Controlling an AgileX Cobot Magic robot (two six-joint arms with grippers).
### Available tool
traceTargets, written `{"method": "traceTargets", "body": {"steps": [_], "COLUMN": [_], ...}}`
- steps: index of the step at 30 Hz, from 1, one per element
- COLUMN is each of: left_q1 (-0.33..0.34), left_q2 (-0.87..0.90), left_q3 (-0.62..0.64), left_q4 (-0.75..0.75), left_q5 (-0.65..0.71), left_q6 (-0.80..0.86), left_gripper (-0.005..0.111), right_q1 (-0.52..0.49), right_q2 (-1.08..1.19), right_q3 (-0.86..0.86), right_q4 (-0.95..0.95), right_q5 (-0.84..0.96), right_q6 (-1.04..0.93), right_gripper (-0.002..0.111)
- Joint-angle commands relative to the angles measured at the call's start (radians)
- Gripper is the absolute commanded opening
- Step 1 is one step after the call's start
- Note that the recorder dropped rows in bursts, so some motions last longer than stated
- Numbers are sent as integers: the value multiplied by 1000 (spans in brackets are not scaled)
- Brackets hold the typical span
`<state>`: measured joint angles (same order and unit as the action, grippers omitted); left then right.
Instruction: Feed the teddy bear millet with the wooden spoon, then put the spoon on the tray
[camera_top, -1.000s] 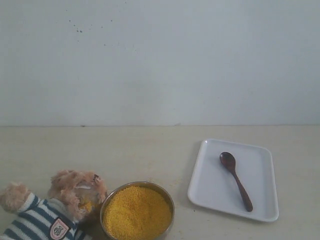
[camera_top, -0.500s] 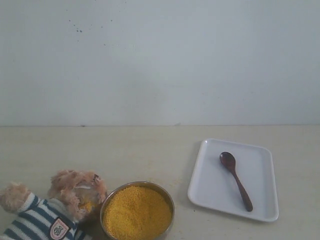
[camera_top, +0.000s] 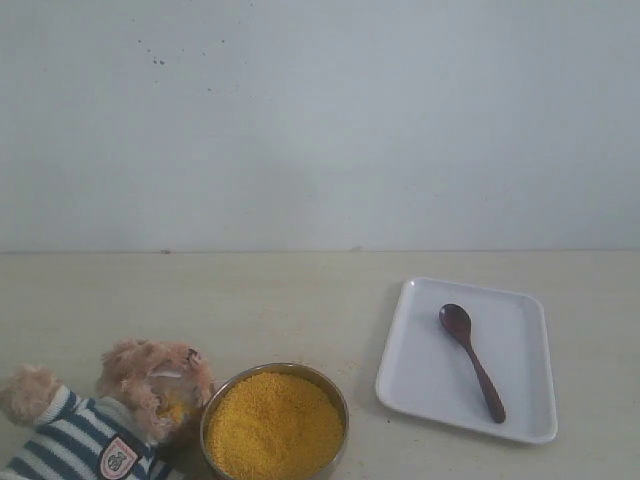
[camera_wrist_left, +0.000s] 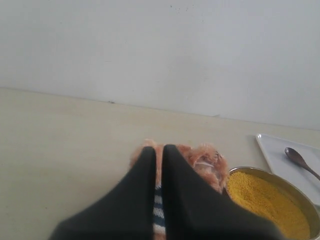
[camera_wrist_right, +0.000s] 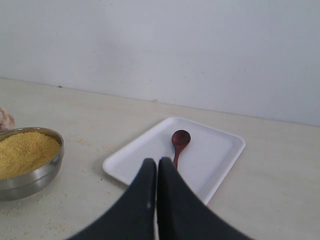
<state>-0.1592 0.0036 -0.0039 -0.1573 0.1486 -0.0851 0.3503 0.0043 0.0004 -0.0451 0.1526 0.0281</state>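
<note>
Wooden spoon (camera_wrist_right: 179, 144) on tray (camera_wrist_right: 217, 150), beyond right hand (camera_wrist_right: 156, 161)

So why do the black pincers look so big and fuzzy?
Left wrist view: the left pincer sits right by the lens, so its lower edges go soft, and it hides most of the teddy bear. Right wrist view: the same happens to the right pincer, while the wooden spoon beyond it looks clearer. Exterior view: even light, only faint shadows.
</note>
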Motion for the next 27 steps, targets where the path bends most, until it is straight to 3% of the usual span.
{"method": "traceTargets", "body": {"steps": [1,27], "left_q1": [-2,-2], "left_q2": [-4,-4], "left_q3": [4,4], "left_q4": [5,-3], "left_q5": [-19,-21], "left_q6": [14,34], "left_gripper": [4,4], "right_q1": [-2,-2], "right_q2": [-4,-4], "right_q3": [0,0], "right_q4": [-4,-4], "right_q5": [-6,-6], "right_q6": [-4,-4], "right_gripper": [0,0]}}
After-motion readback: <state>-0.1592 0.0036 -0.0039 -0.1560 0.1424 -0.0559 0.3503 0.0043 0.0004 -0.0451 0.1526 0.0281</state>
